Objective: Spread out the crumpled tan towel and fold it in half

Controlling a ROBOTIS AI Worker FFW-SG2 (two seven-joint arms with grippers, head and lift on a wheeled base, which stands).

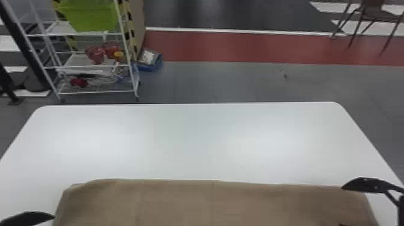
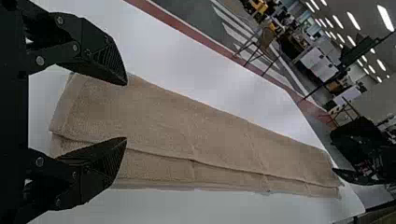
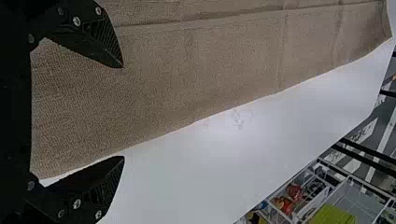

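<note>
The tan towel (image 1: 210, 203) lies as a wide band along the near side of the white table. In the left wrist view, the towel (image 2: 187, 126) is a long flat strip with one layer over another, their edges slightly offset, and faint creases cross it. My left gripper (image 1: 28, 218) is at the towel's left end; in its wrist view the left gripper (image 2: 126, 112) is open above that end. At the right end is my right gripper (image 1: 362, 184). The right gripper (image 3: 123, 112) stands open over the towel's far edge, with towel (image 3: 210, 60) and bare tabletop beyond its fingers.
The white table (image 1: 192, 141) extends beyond the towel to rounded far corners. Past it on the floor stand a wire rack (image 1: 99, 67) holding a green bin (image 1: 90, 15), a blue tray (image 1: 151, 64) and a chair (image 1: 372, 12).
</note>
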